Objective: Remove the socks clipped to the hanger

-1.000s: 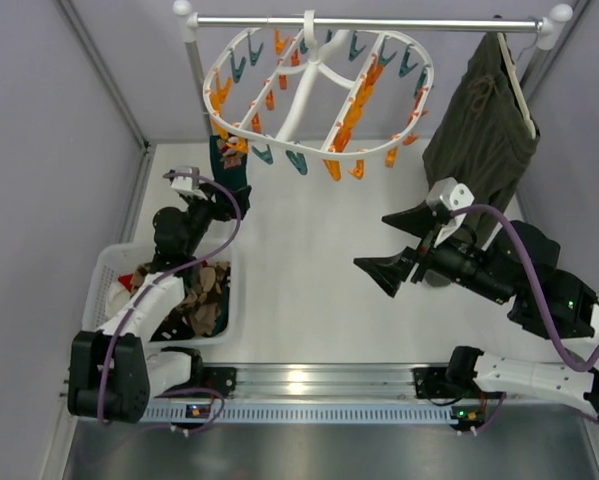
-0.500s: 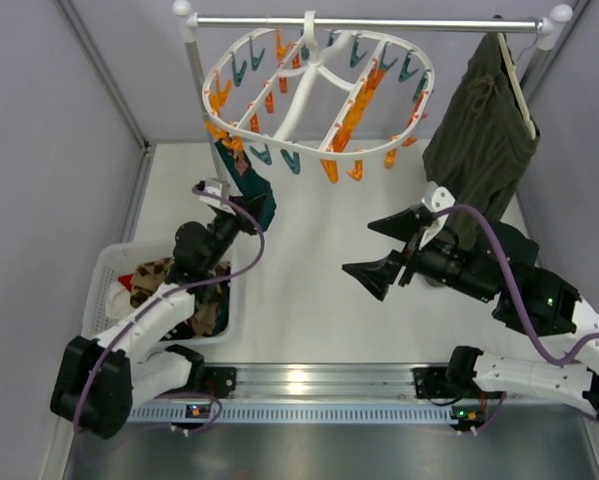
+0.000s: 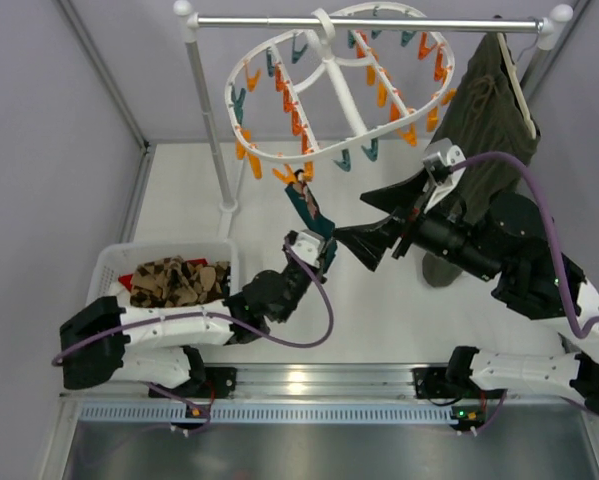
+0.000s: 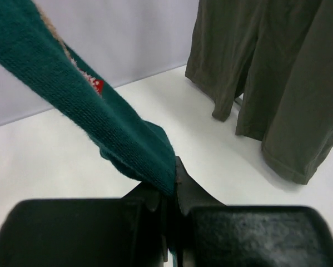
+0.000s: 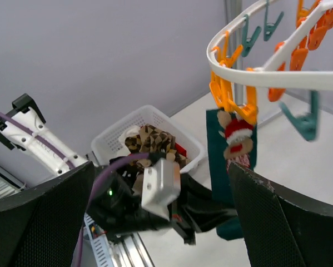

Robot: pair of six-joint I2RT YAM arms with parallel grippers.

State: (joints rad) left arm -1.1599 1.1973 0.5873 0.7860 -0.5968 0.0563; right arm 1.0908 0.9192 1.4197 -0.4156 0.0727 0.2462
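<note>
The white oval hanger (image 3: pixel 279 155) hangs tilted from the top rail, ringed with orange and teal clips. One dark teal sock (image 3: pixel 306 207) with a small red and tan figure dangles from an orange clip (image 3: pixel 299 180) at the near rim. My left gripper (image 3: pixel 320 248) is shut on the sock's lower end; in the left wrist view the sock (image 4: pixel 88 105) runs taut up and left from the closed jaws (image 4: pixel 172 183). My right gripper (image 3: pixel 379 218) stands open just right of the sock, nothing between its fingers. The right wrist view shows the clip (image 5: pixel 233 100) gripping the sock (image 5: pixel 217 167).
A white basket (image 3: pixel 109 262) at the near left holds brown-and-tan argyle socks (image 3: pixel 179 282). An olive-green garment (image 3: pixel 489 110) hangs at the back right behind my right arm. The rack's upright pole (image 3: pixel 211 120) stands left of the hanger.
My left gripper closed on the teal sock and swung from beside the basket toward the middle, pulling the sock. The hanger slid right along the rail and tilted. The right gripper rose toward the sock.
</note>
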